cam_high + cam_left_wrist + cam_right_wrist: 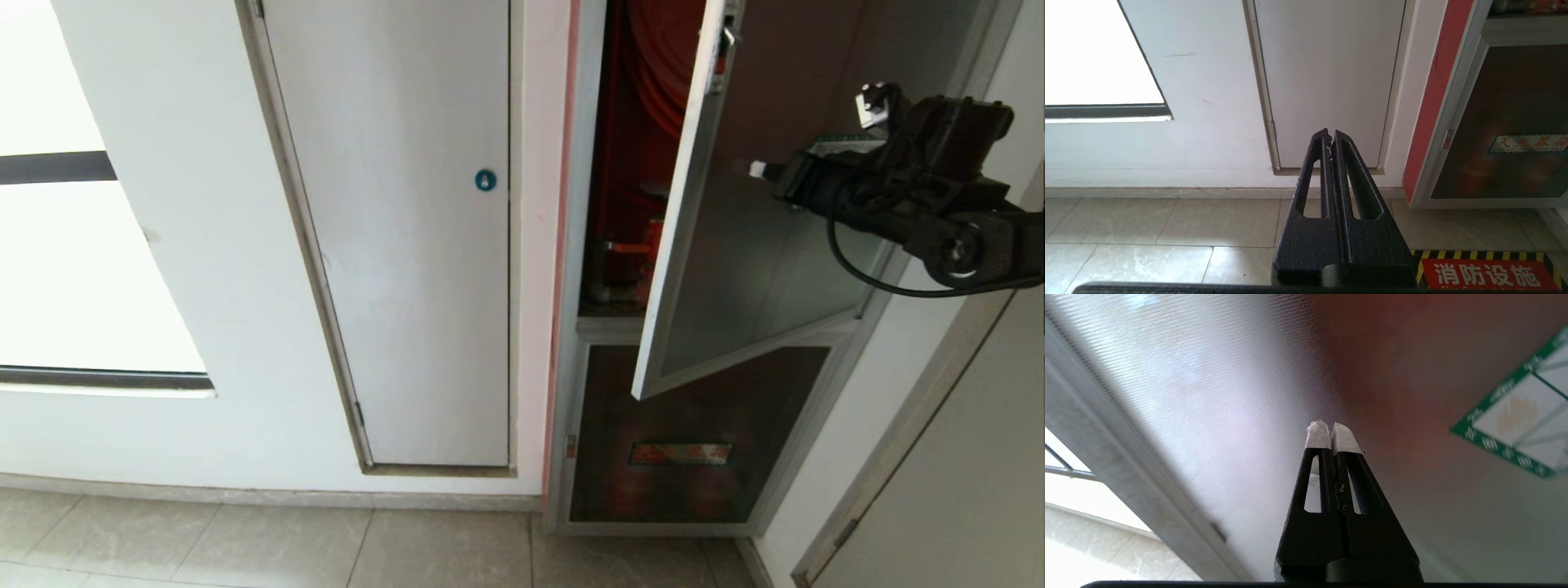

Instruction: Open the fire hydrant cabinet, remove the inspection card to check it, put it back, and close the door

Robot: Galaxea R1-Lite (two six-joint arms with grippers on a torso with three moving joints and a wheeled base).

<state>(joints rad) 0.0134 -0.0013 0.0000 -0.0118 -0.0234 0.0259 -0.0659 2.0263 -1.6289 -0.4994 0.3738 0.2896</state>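
Note:
The fire hydrant cabinet [589, 204] stands with its door [759, 269] swung partly outward, free edge toward the left, so a strip of red interior [633, 147] shows. My right gripper [758, 169] reaches in from the right, shut and empty, its white-taped tips [1331, 430] right at the door's dark glass [1229, 396]; whether they touch is unclear. A green-bordered sticker [1519, 416] lies on the glass off to one side. The inspection card is out of view. Well above the floor, my left gripper [1329, 136] is parked, shut and empty.
A plain white door [408, 245] with a blue round lock [485, 180] sits left of the cabinet. Below the open door is a shorter dark glass panel [694, 433] with a red label. A red floor sign [1486, 273] lies before the cabinet. Another door frame [914, 441] stands at the right.

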